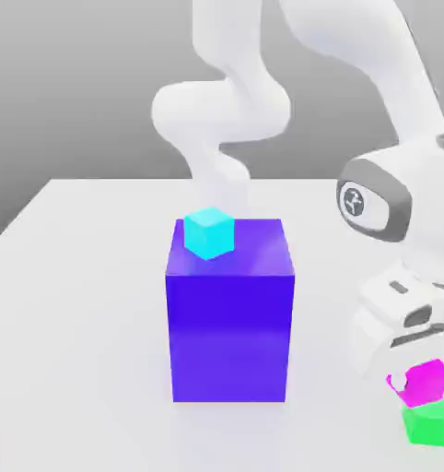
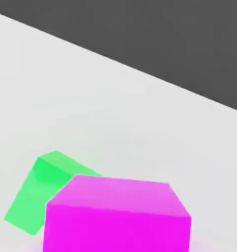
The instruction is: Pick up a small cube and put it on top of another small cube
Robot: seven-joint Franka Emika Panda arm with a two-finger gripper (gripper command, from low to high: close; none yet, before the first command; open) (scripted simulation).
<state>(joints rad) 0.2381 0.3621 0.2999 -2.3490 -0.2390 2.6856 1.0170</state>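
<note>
Low at the exterior view's right, hand (image 1: 412,380) holds magenta cube (image 1: 426,379) over green cube (image 1: 428,423).

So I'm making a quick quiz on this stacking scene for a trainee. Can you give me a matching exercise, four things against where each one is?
Things:
1. magenta cube
2. green cube
3. cyan cube
4. big blue-purple block

Places:
A. on top of the big block, near its left edge
B. on the table near the middle of the exterior view
C. on the table at the exterior view's lower right
D. just above the green one, under the hand

Pairs: 1-D, 2-C, 3-A, 4-B
</note>
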